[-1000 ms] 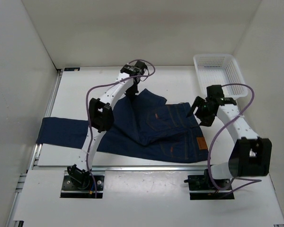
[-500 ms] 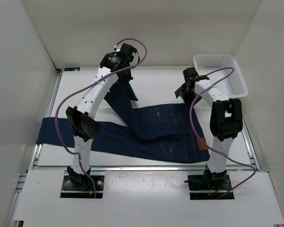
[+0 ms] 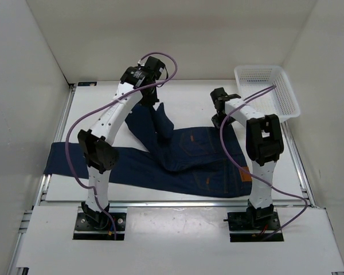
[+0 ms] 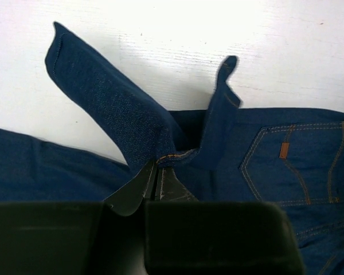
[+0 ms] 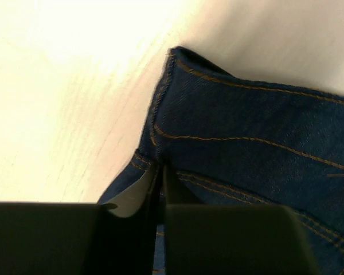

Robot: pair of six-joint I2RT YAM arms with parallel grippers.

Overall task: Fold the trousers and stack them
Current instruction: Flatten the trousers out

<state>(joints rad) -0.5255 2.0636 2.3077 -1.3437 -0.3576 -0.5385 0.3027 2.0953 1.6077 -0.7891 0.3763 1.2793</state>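
Note:
The trousers (image 3: 195, 163) are dark navy jeans lying across the table, one leg stretched to the left edge (image 3: 63, 157). The other leg is folded over toward the back, its end raised off the table. My left gripper (image 3: 151, 103) is shut on that raised leg end. In the left wrist view the fingers (image 4: 159, 175) pinch an orange-stitched hem of the trousers (image 4: 103, 97), which stands up in two flaps. My right gripper (image 3: 219, 119) is at the far right corner of the jeans. Its jaws (image 5: 160, 175) are shut on the stitched edge of the trousers (image 5: 246, 126).
A white mesh basket (image 3: 266, 89) stands at the back right, just beyond the right arm. White walls close in the left, back and right sides. A metal rail (image 3: 172, 203) runs along the table's near edge, just beyond the arm bases.
My right gripper swung from beside the waistband to the jeans' far right corner and shut on the edge. My left gripper, still holding the leg end, drew back and rose.

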